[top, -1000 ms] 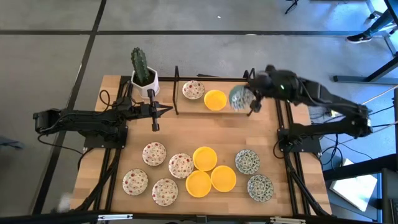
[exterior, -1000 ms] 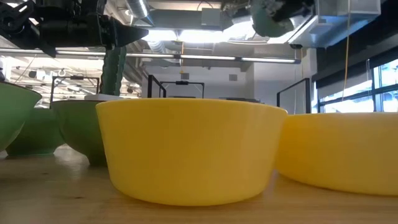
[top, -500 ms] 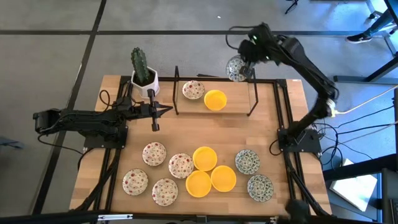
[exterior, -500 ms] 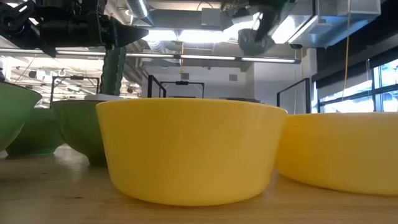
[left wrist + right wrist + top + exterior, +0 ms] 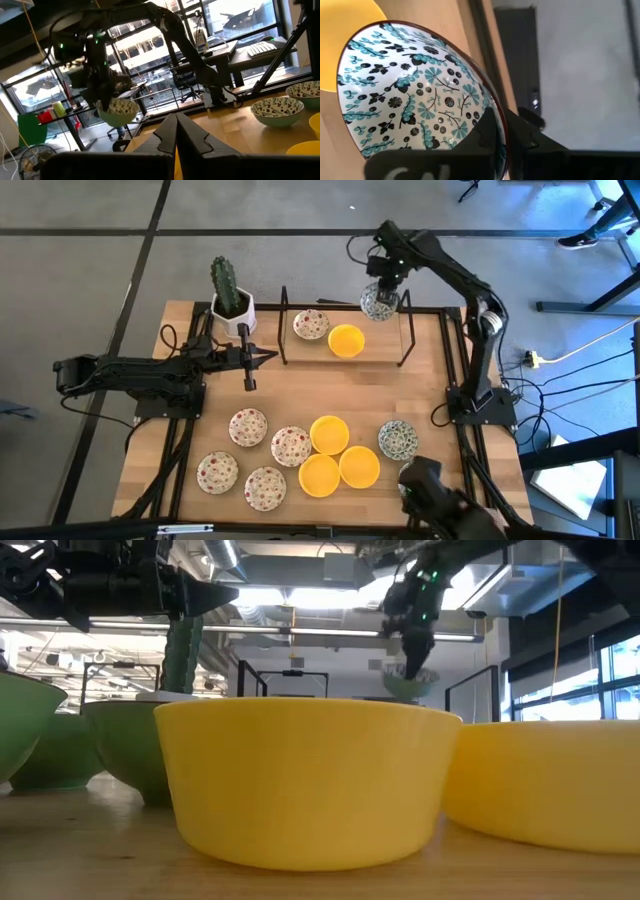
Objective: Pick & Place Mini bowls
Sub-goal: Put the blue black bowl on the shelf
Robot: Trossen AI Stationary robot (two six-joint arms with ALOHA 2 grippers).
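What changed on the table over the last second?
The right gripper, jaws shut on the green-blue patterned bowl, swung it out past the table's far edge, then back over the far rail by the yellow bowl. The left gripper and the other bowls stayed put.

Right gripper [image 5: 383, 288] at upper centre-right, jaws clamped on a green-patterned bowl [image 5: 379, 302] above the wire rack [image 5: 404, 340]. Left gripper [image 5: 262, 357] at left-centre, jaws closed, empty. Eleven bowls on the surface [image 5: 300, 395]; cactus pot [image 5: 231, 308] at upper left.
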